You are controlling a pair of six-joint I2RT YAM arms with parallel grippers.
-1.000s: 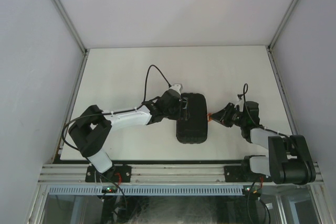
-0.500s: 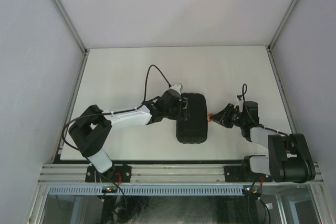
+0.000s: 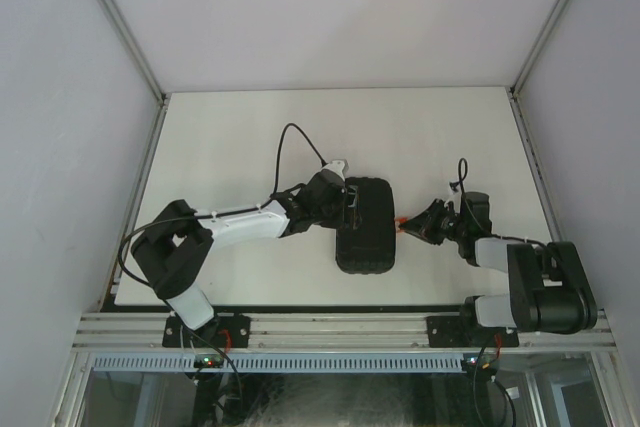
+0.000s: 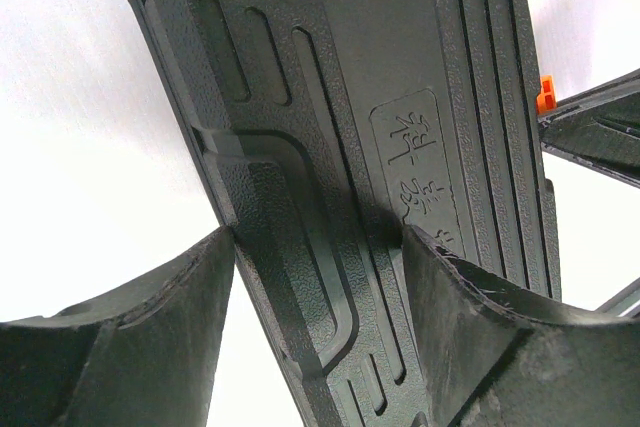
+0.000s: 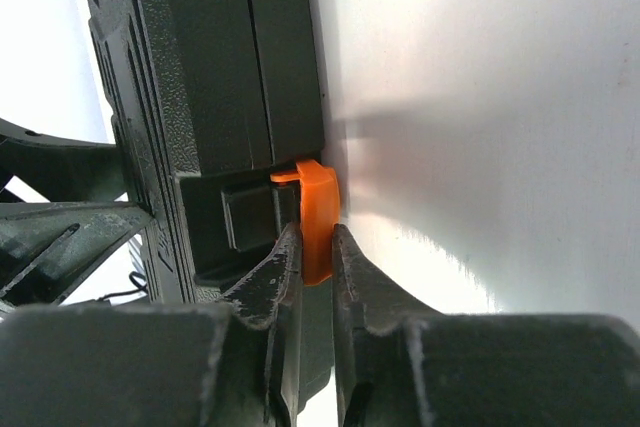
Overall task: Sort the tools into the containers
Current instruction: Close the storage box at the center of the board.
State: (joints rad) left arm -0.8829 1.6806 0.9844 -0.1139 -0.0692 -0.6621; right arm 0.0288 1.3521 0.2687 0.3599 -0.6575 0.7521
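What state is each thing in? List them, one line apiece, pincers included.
black plastic rounded-rectangle tool case: closed, both halves together, lying flat on the white table.
left pincer: open wide, straddling the case's edge.
right pincer: shut on the latch.
small orange plastic latch: nipped between the right pincer's fingers; whether it is unfastened cannot be told.
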